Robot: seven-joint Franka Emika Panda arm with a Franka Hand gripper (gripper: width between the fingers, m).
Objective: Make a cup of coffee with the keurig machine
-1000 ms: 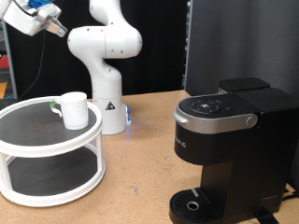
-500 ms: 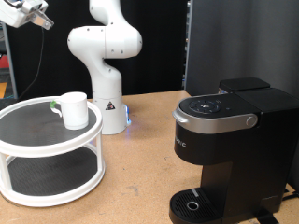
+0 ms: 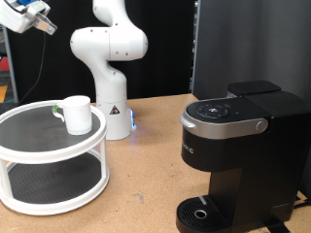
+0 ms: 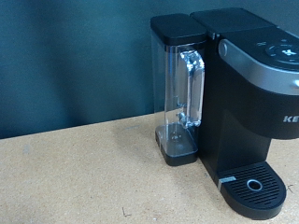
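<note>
The small white cup (image 3: pixel 77 114) stands on the top tier of a white two-tier round stand (image 3: pixel 39 146) at the exterior view's left. The black keurig machine (image 3: pixel 238 160) stands at the exterior view's right with its silver-rimmed lid shut and its round drip base (image 3: pixel 199 214) bare. My gripper (image 3: pixel 27 14) is high in the exterior view's top left corner, far above the cup, and partly cut off by the frame edge. The wrist view shows the keurig machine (image 4: pixel 252 103) with its clear water tank (image 4: pixel 182 98) and drip tray (image 4: pixel 250 185); no fingers show there.
The white robot base (image 3: pixel 109 68) stands behind the stand. A dark panel (image 3: pixel 248 44) rises behind the machine. Bare wooden tabletop (image 3: pixel 141 184) lies between the stand and the machine.
The hand has moved up and towards the exterior view's left, into the top corner. The cup, stand and machine have not moved.
</note>
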